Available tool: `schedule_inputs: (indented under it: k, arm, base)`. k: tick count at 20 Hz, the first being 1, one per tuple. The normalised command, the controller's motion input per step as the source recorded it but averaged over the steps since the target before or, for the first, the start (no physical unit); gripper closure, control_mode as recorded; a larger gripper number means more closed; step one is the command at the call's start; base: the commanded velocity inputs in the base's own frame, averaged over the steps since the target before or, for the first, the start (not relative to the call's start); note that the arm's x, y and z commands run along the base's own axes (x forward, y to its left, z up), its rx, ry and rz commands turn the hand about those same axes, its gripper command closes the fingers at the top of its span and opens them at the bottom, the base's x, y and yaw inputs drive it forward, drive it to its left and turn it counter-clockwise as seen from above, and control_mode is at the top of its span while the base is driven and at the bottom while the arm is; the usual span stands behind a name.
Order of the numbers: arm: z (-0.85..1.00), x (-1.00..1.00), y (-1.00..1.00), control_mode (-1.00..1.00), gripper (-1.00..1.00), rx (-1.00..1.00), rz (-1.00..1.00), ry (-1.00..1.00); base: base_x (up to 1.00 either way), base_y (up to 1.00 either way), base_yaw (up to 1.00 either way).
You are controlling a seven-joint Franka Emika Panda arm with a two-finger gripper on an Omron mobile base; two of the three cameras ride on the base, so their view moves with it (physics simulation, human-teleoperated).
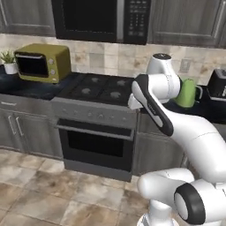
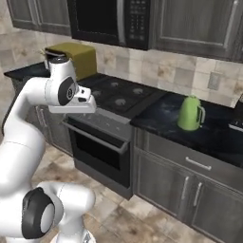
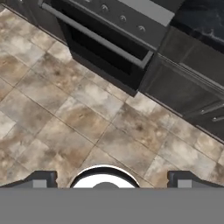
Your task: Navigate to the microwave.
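Presently, left to right: toaster oven (image 1: 43, 62) on counter; microwave (image 1: 102, 20) mounted overhead, above stove (image 1: 99, 89), near and roughly centred (approach judged nearly done); kettle (image 1: 187, 93) beside. Gripper (image 3: 111, 180) aimed floorward, fingertips wide apart, holding nothing.

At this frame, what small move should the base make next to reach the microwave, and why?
Probably a short drive straight ahead toward the stove. The wide black microwave with the dark glass door hangs directly above it, already near the middle of the left base view, and a stretch of tiled floor lies between the base and the black oven door. The pincer points down at that floor, open.
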Motion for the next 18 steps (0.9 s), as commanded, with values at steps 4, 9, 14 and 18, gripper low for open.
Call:
schedule_inputs:
  k: [4, 9, 14, 18]
  arm:
    - [0.00, 0.00, 0.00, 1.00, -1.00, 0.00, 0.00, 0.00]
    - [0.00, 0.00, 0.00, 1.00, -1.00, 0.00, 0.00, 0.00]
    - [0.00, 0.00, 0.00, 1.00, -1.00, 0.00, 0.00, 0.00]
    - [0.00, 0.00, 0.00, 1.00, -1.00, 0.00, 0.00, 0.00]
  base:
    - [1.00, 1.00, -0.44]
    - [1.00, 1.00, -0.44]
    - [0.88, 0.81, -0.45]
    - [0.49, 0.64, -0.30]
